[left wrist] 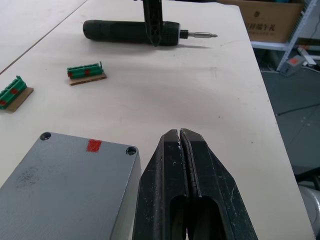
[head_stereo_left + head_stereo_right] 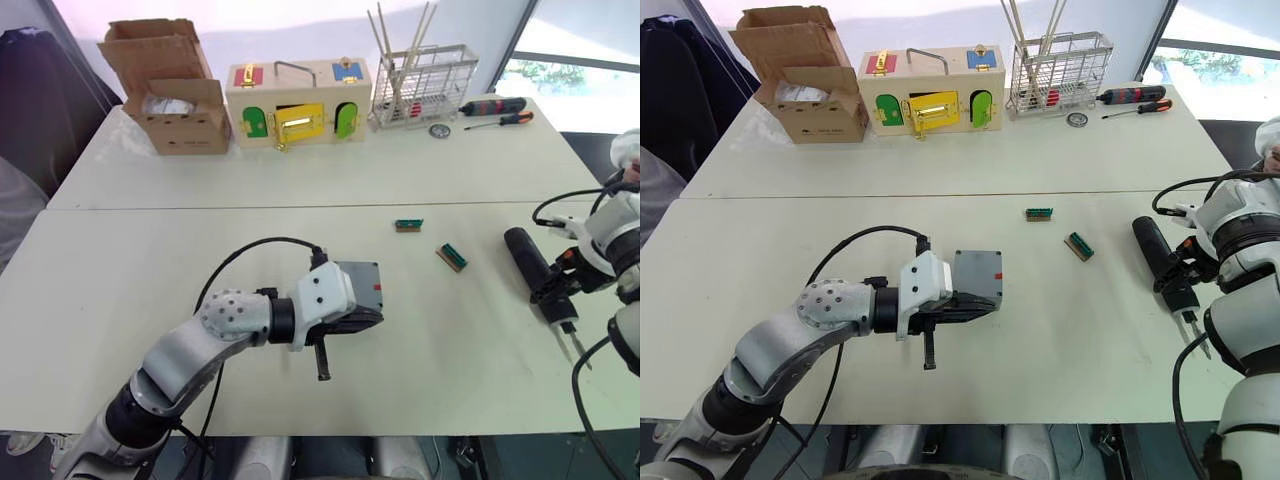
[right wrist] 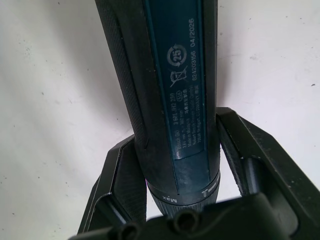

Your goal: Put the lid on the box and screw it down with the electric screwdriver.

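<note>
Left wrist view: left claw (image 1: 179,134) clenched, empty, just beside grey box (image 1: 65,185) with lid on, red mark visible. Right claw (image 3: 175,165) grasping electric screwdriver (image 2: 535,266), lying on tabletop (image 2: 150,260) well apart from box.

— Any markings you can read from there?
— On my electric screwdriver (image 3: 170,100) barrel I read "25", "04/2026", "024203156", and "Max" at the collar. Smaller print is illegible.
</note>
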Controlling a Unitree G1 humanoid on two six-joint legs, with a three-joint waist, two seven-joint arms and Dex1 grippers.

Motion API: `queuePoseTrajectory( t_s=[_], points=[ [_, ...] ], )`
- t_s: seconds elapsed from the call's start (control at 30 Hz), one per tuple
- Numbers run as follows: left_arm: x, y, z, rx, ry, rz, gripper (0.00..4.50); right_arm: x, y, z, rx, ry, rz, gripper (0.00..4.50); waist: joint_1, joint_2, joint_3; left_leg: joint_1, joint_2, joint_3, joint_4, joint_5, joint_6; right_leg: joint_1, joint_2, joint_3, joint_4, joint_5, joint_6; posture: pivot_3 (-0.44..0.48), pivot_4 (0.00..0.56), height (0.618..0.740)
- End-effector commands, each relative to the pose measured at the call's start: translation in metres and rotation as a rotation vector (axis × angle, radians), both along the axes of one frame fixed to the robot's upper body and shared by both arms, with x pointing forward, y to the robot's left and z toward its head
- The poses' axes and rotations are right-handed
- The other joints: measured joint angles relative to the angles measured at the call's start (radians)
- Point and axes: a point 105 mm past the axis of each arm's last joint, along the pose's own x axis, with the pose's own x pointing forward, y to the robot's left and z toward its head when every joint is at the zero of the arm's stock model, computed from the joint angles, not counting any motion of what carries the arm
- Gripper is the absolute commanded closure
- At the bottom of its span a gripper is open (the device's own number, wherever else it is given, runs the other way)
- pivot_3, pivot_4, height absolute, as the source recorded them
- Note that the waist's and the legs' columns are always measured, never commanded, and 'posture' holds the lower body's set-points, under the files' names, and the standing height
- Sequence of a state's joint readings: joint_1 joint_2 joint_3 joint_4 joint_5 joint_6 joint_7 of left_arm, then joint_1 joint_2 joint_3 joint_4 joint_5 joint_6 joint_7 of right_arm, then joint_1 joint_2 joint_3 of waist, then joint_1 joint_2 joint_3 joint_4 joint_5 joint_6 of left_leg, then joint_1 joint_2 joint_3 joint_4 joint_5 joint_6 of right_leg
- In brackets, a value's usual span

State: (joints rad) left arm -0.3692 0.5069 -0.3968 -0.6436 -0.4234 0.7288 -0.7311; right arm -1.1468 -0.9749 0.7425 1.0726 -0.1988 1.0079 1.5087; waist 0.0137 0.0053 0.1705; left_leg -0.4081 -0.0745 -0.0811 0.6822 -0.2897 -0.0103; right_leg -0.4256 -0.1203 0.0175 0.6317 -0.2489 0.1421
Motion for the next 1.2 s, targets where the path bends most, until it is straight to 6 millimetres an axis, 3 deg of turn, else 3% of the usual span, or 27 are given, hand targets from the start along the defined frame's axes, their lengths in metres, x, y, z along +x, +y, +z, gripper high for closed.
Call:
queuePoseTrajectory(
  t_s=[0.03, 0.17, 0.27, 0.33, 0.43, 0.5, 0.6, 0.8, 0.87, 0.97, 1.2],
  points=[
    [0.012, 0.010, 0.009, -0.004, -0.056, 0.026, 4.50, 0.006, 0.000, 0.007, 0.031, -0.080, 0.020, 2.61, -0.003, 0.000, 0.000, 0.000, 0.000, 0.000, 0.000, 0.000, 0.000, 0.000, 0.000, 0.000, 0.000, 0.000, 0.000, 0.000, 0.150, 0.730],
    [0.029, 0.022, 0.009, 0.025, -0.075, 0.053, 4.50, 0.027, 0.014, 0.036, 0.091, -0.262, 0.079, 2.61, -0.013, 0.002, 0.001, 0.000, 0.000, 0.001, 0.000, 0.001, -0.001, -0.001, 0.000, 0.001, 0.001, 0.000, 0.000, 0.000, 0.150, 0.730],
    [0.041, 0.032, 0.010, 0.051, -0.088, 0.063, 4.50, 0.039, 0.026, 0.071, 0.176, -0.436, 0.032, 2.61, -0.025, 0.005, 0.002, 0.000, 0.000, 0.002, -0.003, 0.001, -0.001, -0.004, 0.000, 0.002, 0.001, 0.000, 0.000, 0.000, 0.150, 0.730],
    [0.053, 0.039, 0.013, 0.061, -0.088, 0.073, 4.50, 0.044, 0.032, 0.103, 0.255, -0.640, -0.022, 2.61, -0.025, 0.006, 0.002, -0.001, 0.000, 0.002, -0.005, 0.001, -0.001, -0.006, 0.000, 0.002, 0.001, 0.000, 0.000, 0.000, 0.150, 0.730],
    [0.065, 0.047, 0.015, 0.066, -0.069, 0.078, 4.50, 0.044, 0.041, 0.129, 0.266, -0.913, -0.007, 2.61, -0.015, 0.006, 0.002, -0.002, 0.001, 0.001, -0.005, 0.001, -0.002, -0.007, 0.000, 0.001, 0.001, 0.000, 0.000, 0.000, 0.150, 0.730],
    [0.070, 0.051, 0.013, 0.063, -0.049, 0.079, 4.50, 0.042, 0.061, 0.153, 0.332, -1.159, 0.017, 2.61, -0.010, 0.005, 0.002, -0.003, 0.001, 0.001, -0.004, 0.001, -0.001, -0.006, 0.000, 0.000, 0.001, 0.000, 0.000, 0.000, 0.150, 0.730],
    [0.077, 0.056, 0.008, 0.082, -0.021, 0.075, 4.50, 0.014, 0.095, 0.176, 0.456, -1.500, 0.099, 2.61, -0.009, 0.006, 0.002, -0.002, 0.001, 0.002, -0.001, 0.001, -0.001, -0.006, 0.000, 0.002, 0.005, 0.000, 0.000, 0.000, 0.150, 0.730],
    [0.080, 0.055, 0.015, 0.074, -0.019, 0.050, 4.50, -0.015, 0.160, 0.168, 0.647, -1.597, 0.230, 2.61, -0.001, 0.005, 0.002, -0.002, 0.001, 0.001, 0.001, 0.001, -0.002, -0.008, -0.001, 0.002, 0.015, 0.000, 0.000, 0.000, 0.150, 0.730],
    [0.080, 0.055, 0.016, 0.072, -0.020, 0.048, 4.50, -0.019, 0.170, 0.166, 0.674, -1.597, 0.252, 2.61, -0.003, 0.005, 0.002, -0.002, 0.001, 0.001, 0.001, 0.001, -0.002, -0.008, -0.001, 0.002, 0.015, 0.000, 0.000, 0.000, 0.150, 0.730],
    [0.079, 0.045, 0.019, 0.062, -0.024, 0.025, 4.50, -0.019, 0.201, 0.141, 0.713, -1.552, 0.326, 2.61, -0.006, 0.004, 0.001, -0.001, 0.001, 0.001, 0.001, 0.001, -0.002, -0.008, 0.000, 0.002, 0.015, 0.000, 0.000, 0.000, 0.150, 0.730],
    [0.077, 0.030, 0.009, 0.074, 0.003, -0.034, 4.50, -0.013, 0.222, 0.111, 0.755, -1.501, 0.354, 2.61, -0.023, 0.005, 0.002, -0.001, 0.000, 0.001, 0.000, 0.001, -0.002, -0.008, 0.000, 0.002, 0.015, 0.000, 0.000, 0.000, 0.150, 0.730]
  ],
)
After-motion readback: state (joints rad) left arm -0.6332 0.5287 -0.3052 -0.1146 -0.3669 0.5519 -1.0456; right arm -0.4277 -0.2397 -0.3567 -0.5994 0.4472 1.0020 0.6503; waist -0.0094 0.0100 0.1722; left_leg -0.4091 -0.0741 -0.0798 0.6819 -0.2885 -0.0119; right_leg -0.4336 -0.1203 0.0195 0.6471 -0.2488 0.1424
